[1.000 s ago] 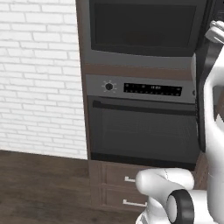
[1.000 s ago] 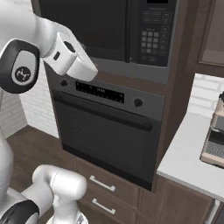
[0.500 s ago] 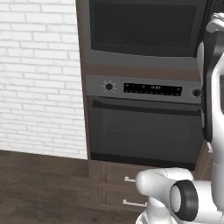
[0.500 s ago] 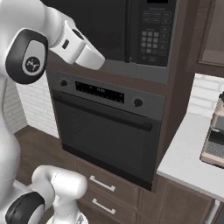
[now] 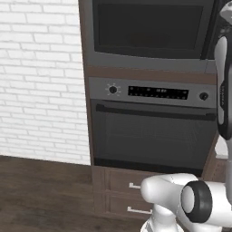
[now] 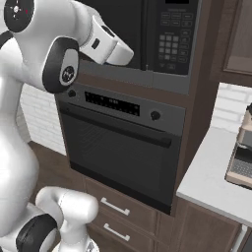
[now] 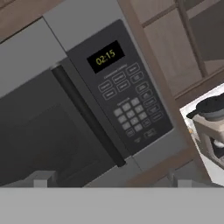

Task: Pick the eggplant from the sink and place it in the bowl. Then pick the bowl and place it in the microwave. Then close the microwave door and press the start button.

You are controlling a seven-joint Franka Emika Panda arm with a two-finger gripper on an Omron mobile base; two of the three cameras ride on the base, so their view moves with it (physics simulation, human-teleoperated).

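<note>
A: State the microwave condition.
B: The microwave (image 7: 87,109) sits built into the cabinet above the oven (image 6: 123,147). The microwave door (image 7: 39,127) is shut, its dark bar handle (image 7: 87,116) beside the keypad panel (image 7: 127,92).
A: Change since the earlier frame?
B: The arm has swung higher across the microwave front.
A: Readable text?
B: Display (image 7: 105,57) reads 02:15.
A: Claw?
B: Claw (image 7: 109,179) tips stand wide apart, empty.
</note>
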